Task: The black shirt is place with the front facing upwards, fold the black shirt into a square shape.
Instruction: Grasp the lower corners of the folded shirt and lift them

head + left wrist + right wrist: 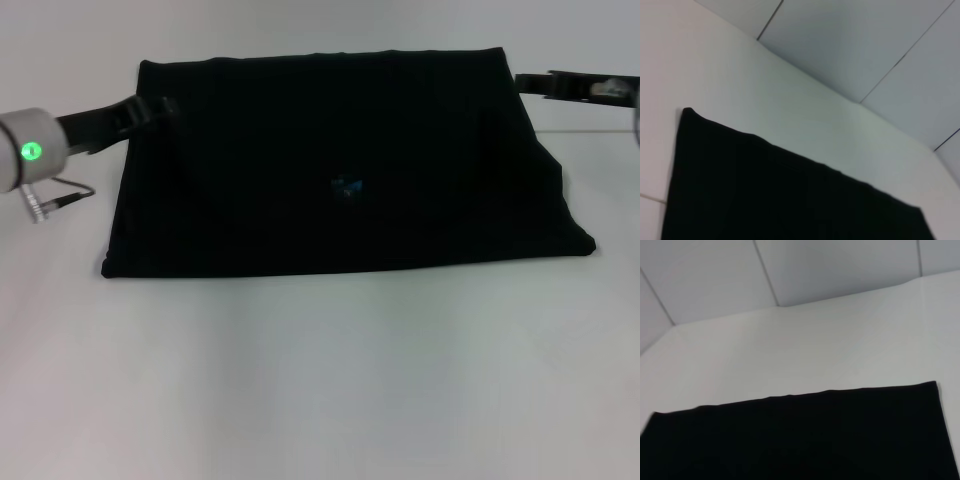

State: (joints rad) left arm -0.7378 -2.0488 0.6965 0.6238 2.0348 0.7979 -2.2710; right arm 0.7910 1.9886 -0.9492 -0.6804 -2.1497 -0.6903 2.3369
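Both grippers sit at the far corners of the black shirt [340,165], one on each side. On the robot's left, the left gripper [160,106] reaches in from the edge of the head view at the shirt's far left corner; its dark fingers blend into the dark cloth, so whether it is clenched or released cannot be told. A grey wrist ring with a green light [32,151] and a thin cable [60,197] show behind it. On the robot's right, the right gripper [535,83] lies just beside the far right corner of the shirt, and its finger state cannot be told either. The black shirt is spread flat on the white table [320,380] as a wide, roughly rectangular folded shape, with its far edge straight and its near edge running parallel to it. A small blue neck label [348,187] shows near the middle of the cloth. Both wrist views show only a straight black edge of the shirt against the white table, with pale wall panels [840,270] beyond. No containers are visible, and nothing else rests on the table around the shirt.
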